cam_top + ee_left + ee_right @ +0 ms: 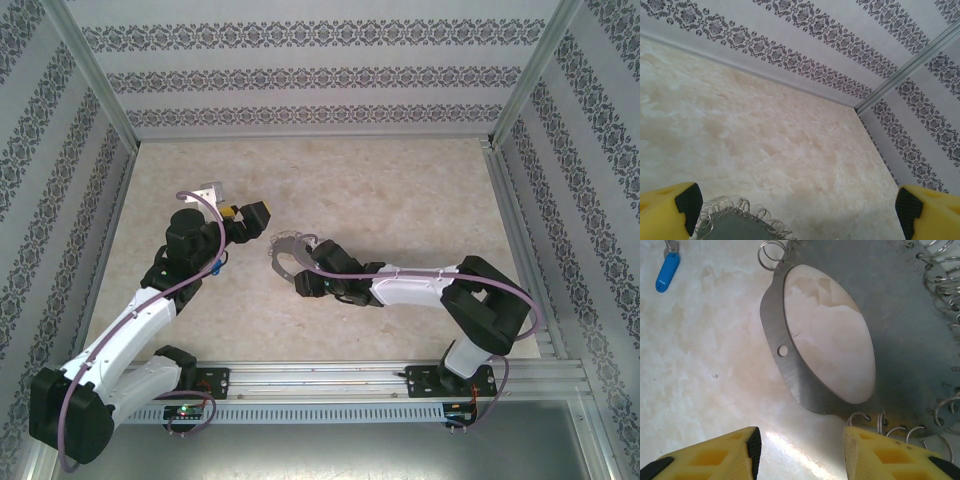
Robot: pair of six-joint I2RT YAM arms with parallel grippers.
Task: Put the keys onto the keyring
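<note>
Right wrist view: key (667, 272), upper left, lies well apart from keyring (790, 375), so not yet threaded; right gripper (801, 440) jaws apart w/ nothing held, left gripper (797, 202) also wide apart.

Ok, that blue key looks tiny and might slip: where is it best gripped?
Probably take the key by its blue plastic head, its biggest part; the silvery metal at one end looks too small to pinch. It lies flat on the table, so come straight down from above, jaws closing across the head's long sides.
</note>
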